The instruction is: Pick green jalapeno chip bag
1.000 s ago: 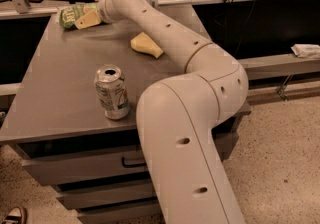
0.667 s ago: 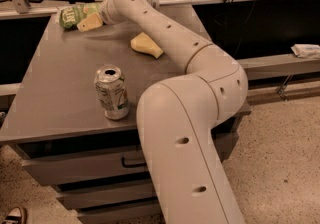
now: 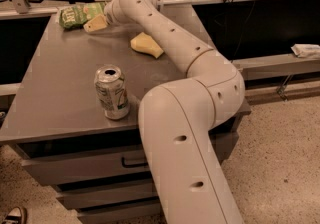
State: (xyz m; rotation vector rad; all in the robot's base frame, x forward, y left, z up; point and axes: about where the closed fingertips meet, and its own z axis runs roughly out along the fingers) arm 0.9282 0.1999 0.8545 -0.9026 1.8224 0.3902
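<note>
At the far left corner of the grey table (image 3: pixel 60 78): the green jalapeno chip bag (image 3: pixel 75 15), crinkled, lying flat with pale lettering up, close to the back edge. Right against its right end: the gripper (image 3: pixel 96 23), low over the tabletop, its pale yellowish tip touching or nearly touching the bag. Not clamped on the bag; whether spread wide or drawn narrow: cannot tell, with the wrist hiding most of it. From the gripper back toward the near right: the cream arm (image 3: pixel 170 43), angled across the far right part of the table, bending at a thick elbow past the right edge and dropping to the bottom of the view. Just beside the arm's upper link, on its near left: a yellow sponge (image 3: pixel 146 45), lying flat, well apart from the bag. Near the front edge, upright: a silver-green soda can (image 3: pixel 112 93), tab end up, just left of the arm's lower link, not touching it. Under the tabletop: grey drawers (image 3: pixel 75 165). On a ledge at far right: a crumpled white cloth (image 3: pixel 305 49).
</note>
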